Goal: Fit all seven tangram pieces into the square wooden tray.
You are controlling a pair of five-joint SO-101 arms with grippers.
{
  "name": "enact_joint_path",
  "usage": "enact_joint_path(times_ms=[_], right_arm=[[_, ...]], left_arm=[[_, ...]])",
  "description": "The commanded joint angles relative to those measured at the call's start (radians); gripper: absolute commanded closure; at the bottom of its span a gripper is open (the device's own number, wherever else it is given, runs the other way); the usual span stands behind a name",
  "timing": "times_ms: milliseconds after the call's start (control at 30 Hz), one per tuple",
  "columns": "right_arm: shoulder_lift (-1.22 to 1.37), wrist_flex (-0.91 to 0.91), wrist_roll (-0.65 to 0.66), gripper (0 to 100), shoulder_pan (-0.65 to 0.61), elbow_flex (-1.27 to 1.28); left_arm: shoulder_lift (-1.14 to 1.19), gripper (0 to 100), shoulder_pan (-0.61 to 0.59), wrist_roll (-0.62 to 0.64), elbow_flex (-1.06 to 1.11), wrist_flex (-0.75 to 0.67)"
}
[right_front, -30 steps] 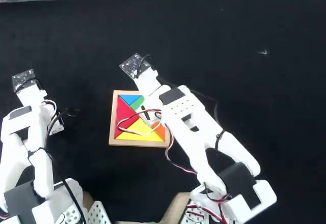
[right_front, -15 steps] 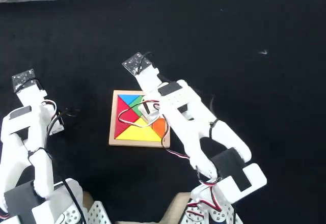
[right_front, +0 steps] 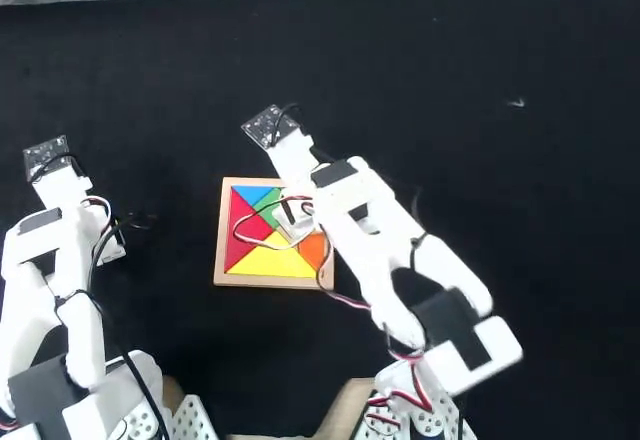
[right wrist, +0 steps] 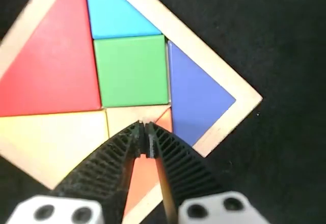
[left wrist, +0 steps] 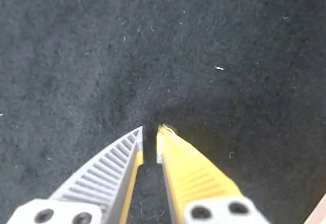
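wooden tray [right wrist: 204,57], beneath closed right hand [right wrist: 144,132]

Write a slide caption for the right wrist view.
Shut right gripper poised over the wooden tray, tips near the green square.

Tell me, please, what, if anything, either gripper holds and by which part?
Nothing; the right gripper is shut empty over the wooden tray, the left gripper over cloth.
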Motion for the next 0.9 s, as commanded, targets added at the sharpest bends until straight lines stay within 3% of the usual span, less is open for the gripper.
enact_joint_path(times_ms=[0, 200, 433, 533, 667, 867], right_arm=[[0.015, 0.009, 0.008, 98.8, 0.017, -0.085], [-0.165, 0.146, 0.003, 98.8, 0.068, -0.133], [-0.510, 0.106, 0.003, 98.8, 0.293, 0.054], [-0.659, 0.109, 0.006, 98.8, 0.385, 0.157], [-0.855, 0.110, 0.011, 98.8, 0.493, 0.291], [-1.084, 0.143, 0.011, 98.7, 0.534, 0.320]], left_arm=[[-0.012, 94, 0.004, -0.003, -0.007, -0.009], [-0.014, 94, 0.005, 0.021, -0.031, -0.009], [-0.014, 94, -0.004, 0.319, -0.053, -0.011], [-0.014, 94, 0.004, 0.288, -0.053, -0.008], [-0.023, 94, 0.019, 0.133, -0.111, 0.017], [-0.158, 94, 0.125, 0.081, -0.466, 0.316]])
